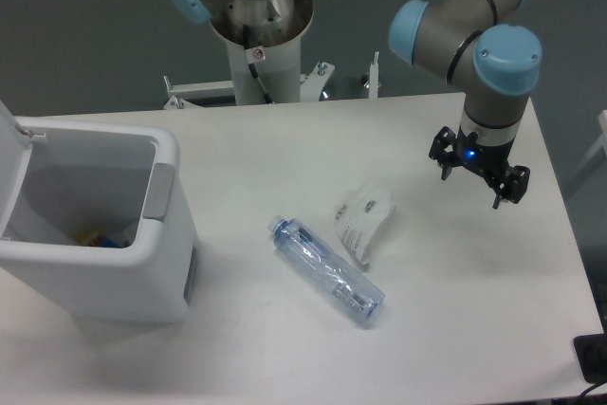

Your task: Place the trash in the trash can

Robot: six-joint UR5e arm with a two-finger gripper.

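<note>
A crumpled white wrapper [363, 222] with dark print lies on the table right of centre. Just left of it and nearer the front, a clear plastic bottle [325, 270] with a blue-tinted label lies on its side, its cap pointing toward the bin. The white trash can [95, 220] stands at the left edge with its lid swung open; something yellow and blue shows at its bottom. My gripper [479, 177] hangs over the table's right side, well right of the wrapper, with its black fingers spread open and nothing between them.
The arm's pedestal [258, 40] and mounting bracket stand behind the table's far edge. The table's right edge [560, 225] runs close to the gripper. A dark object [593, 356] sits beyond the front right corner.
</note>
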